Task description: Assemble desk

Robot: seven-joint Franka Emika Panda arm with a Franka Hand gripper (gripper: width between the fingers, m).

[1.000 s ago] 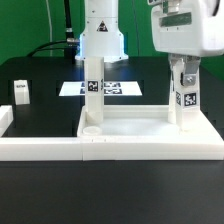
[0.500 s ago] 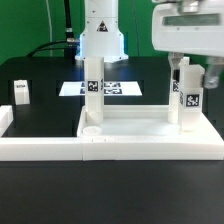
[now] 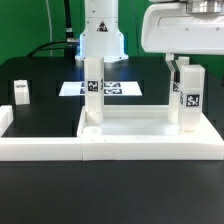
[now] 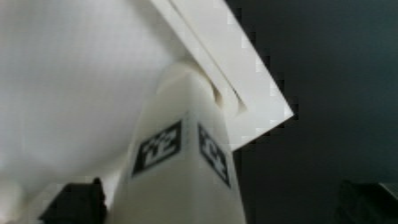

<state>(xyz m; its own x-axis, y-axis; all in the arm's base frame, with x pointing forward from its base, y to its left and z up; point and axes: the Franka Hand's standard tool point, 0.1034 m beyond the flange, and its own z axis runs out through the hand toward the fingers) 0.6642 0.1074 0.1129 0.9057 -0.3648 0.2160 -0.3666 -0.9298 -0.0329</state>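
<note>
The white desk top [image 3: 135, 136] lies upside down as a shallow tray against the rail. Three tagged white legs stand upright in it, one at the exterior view's left corner [image 3: 92, 92] and two at the right, one behind the other. My gripper [image 3: 186, 64] hangs at the front right leg's top, open, with its fingers [image 3: 172, 62] spread either side. In the wrist view the same leg [image 4: 187, 160] stands between the dark fingertips [image 4: 75, 203] of my gripper [image 4: 217, 208], with a gap on each side.
A fourth loose leg [image 3: 21, 91] lies on the black table at the exterior view's left. The marker board [image 3: 110, 88] lies behind the tray, before the robot base [image 3: 103, 35]. The low white border rail [image 3: 40, 149] runs along the front.
My gripper was shut on the front right leg a second ago. It has opened and let go. The leg stays upright in its corner.
</note>
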